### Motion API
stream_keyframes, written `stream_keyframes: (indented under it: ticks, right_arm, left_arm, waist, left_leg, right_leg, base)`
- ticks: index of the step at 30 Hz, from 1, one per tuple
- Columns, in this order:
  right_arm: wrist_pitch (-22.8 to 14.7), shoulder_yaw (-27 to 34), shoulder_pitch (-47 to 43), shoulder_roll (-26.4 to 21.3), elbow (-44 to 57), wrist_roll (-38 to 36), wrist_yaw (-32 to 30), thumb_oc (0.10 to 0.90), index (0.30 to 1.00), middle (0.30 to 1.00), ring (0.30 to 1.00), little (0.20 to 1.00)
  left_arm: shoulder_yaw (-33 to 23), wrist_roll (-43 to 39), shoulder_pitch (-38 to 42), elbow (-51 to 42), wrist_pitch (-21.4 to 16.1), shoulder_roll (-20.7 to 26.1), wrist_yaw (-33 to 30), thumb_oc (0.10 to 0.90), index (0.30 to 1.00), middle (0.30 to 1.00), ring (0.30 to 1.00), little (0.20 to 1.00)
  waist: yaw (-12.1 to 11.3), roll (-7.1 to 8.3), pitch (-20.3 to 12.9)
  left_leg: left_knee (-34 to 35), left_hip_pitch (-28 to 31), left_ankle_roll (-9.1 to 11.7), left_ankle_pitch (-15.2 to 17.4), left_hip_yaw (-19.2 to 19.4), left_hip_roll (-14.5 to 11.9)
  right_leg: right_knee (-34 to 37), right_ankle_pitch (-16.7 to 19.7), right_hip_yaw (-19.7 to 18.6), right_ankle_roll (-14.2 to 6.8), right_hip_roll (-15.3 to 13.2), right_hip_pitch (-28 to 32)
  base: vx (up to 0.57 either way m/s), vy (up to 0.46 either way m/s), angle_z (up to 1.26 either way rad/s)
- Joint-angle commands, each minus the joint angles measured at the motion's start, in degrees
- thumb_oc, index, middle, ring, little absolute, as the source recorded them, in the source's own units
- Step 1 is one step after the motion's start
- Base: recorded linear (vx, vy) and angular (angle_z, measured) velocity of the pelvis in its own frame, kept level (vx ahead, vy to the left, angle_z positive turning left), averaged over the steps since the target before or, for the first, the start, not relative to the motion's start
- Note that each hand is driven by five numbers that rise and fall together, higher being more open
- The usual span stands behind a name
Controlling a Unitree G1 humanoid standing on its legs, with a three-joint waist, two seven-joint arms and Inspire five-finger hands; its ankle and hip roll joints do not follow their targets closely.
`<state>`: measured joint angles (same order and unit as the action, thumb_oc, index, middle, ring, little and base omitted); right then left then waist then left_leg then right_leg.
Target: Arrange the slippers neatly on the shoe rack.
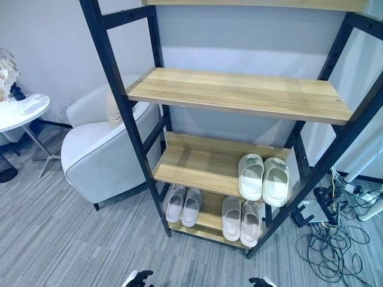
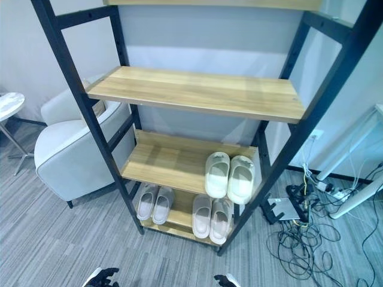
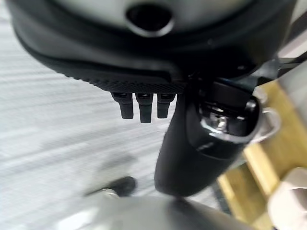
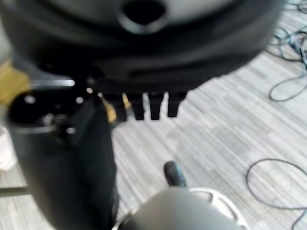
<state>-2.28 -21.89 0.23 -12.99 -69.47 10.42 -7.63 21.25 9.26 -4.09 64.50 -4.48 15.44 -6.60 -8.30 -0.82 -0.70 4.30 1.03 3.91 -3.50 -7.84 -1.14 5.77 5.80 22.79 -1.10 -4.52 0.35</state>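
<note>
Standing toe-in, the cream foam slippers (image 1: 263, 177) on my wooden rack's middle shelf (image 1: 191, 164) lie ahead, nearer my relaxed, empty right hand (image 4: 144, 108); left hand (image 3: 140, 106) likewise.

Office lounge corner, grey carpet (image 1: 72, 239), armchair (image 1: 102, 149), cable tangle (image 1: 335, 239)

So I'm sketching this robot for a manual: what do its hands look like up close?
Both are dark, nearly black. The left hand has a broad rounded casing with a fine textured strip, a row of short squared-off fingers under it, a thick smooth black thumb and a shiny metal fitting at its base. The right hand looks the same: glossy dark shell, blocky fingers, bulky black thumb.
</note>
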Motion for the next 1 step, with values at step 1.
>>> stream_keyframes:
  ticks: [1]
  right_arm:
    - [-2.1,-1.6,-1.7,0.9,-0.2,-1.0,0.1,0.800,0.900,0.900,0.900,0.900]
  left_arm:
    - [-0.9,2.0,4.5,4.0,-1.0,-2.7,-1.4,0.800,0.900,0.900,0.900,0.900]
  waist:
    - [0.1,1.29,-0.9]
  left_leg:
    - [0.7,-3.2,1.7,0.6,1.3,0.3]
  right_leg:
    - [-0.8,-7.7,0.9,-4.0,-2.1,3.9]
  base:
    - [0.00,0.023,-0.08]
